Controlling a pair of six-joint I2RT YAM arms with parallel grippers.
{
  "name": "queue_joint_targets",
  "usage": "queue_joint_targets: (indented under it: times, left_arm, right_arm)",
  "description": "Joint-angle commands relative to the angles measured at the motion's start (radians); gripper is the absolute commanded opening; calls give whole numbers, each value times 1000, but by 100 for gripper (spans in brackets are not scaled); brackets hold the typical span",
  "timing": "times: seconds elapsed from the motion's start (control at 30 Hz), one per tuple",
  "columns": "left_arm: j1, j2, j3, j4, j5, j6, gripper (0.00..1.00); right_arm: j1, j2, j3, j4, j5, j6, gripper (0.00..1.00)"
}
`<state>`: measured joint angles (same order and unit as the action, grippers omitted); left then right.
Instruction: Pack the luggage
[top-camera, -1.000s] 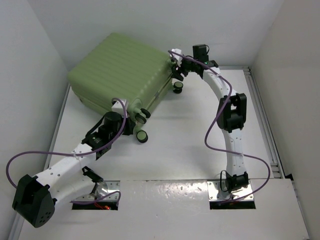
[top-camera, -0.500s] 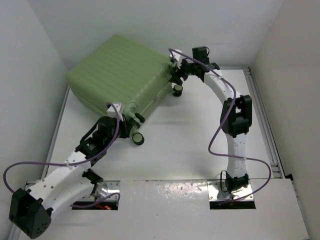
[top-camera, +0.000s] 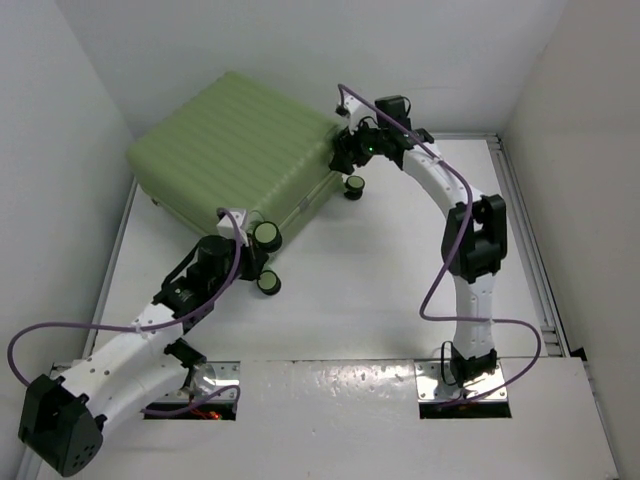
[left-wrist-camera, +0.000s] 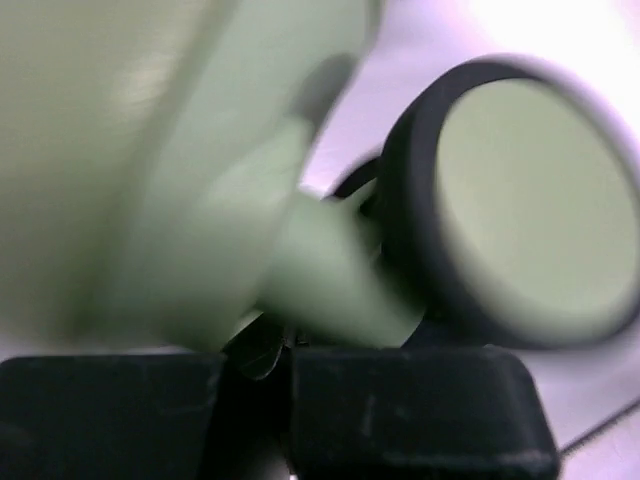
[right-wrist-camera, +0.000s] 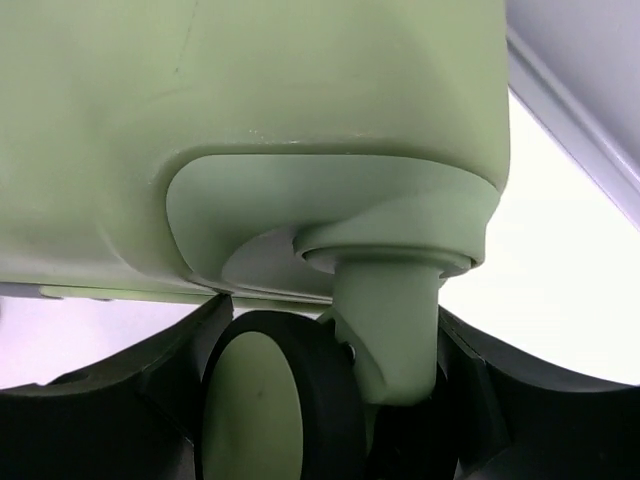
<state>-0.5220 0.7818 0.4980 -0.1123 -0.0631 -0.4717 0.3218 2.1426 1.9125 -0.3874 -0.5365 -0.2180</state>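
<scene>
The luggage (top-camera: 235, 140) lies closed and flat on its broad side in the upper left of the overhead view, its ribbed shell facing up and its wheeled edge turned toward the middle of the table (top-camera: 380, 300). No lining shows from any view, so we judge the packing not yet begun: the case first has to be positioned and opened.

Both arms work at the wheeled edge, probably because the casters give small fingers something to catch that the smooth shell does not. The right gripper (right-wrist-camera: 325, 390), at the upper centre of the overhead view, stands well spread around the far wheel (right-wrist-camera: 270, 400). One finger lies against the tyre and the other against the pale-green stem (right-wrist-camera: 385, 320), so it appears to be clamping the caster. The left gripper (left-wrist-camera: 288, 395) has its fingers fully together with nothing between them. They sit just under the near wheel (left-wrist-camera: 530, 200) and its stem, at the corner of the case nearest the bottom of the overhead frame. We read it as a blunt pusher or brace rather than a grasp.
</scene>
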Motion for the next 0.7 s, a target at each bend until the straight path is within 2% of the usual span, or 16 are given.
queue_joint_targets:
  times: [0.0,0.03,0.07,0.17,0.23,0.27,0.4,0.47,0.53,0.63,0.67]
  left_arm:
    - [-6,48,-7,148,117,-18,0]
    - [-15,77,-7,139,127,-5,4]
    - [-15,91,3,138,153,4,19]
    - [-24,102,13,138,198,56,41]
    - [-24,56,13,161,221,79,48]
    - [-33,0,13,184,236,115,54]
    - [-33,-131,66,162,276,215,54]
    - [-33,-163,135,94,276,260,52]
    - [-42,-173,236,-16,253,297,52]
    - [-42,-141,339,-110,127,318,54]
    - [-42,-124,390,-140,8,327,54]
  right_arm:
    - [93,-133,-18,77,-106,179,52]
    - [71,-160,-29,93,-82,257,56]
    - [62,-179,-67,110,-82,272,62]
    - [23,-300,-214,186,-98,386,62]
    - [8,-416,-331,294,-103,419,62]
    - [8,-441,-404,342,-106,433,62]
    - [17,-602,-613,366,-141,477,61]
    - [19,-679,-726,380,-155,526,61]
    - [23,-710,-763,371,-155,540,62]
    - [46,-774,-872,361,-184,563,62]
    - [57,-818,-921,376,-143,581,62]
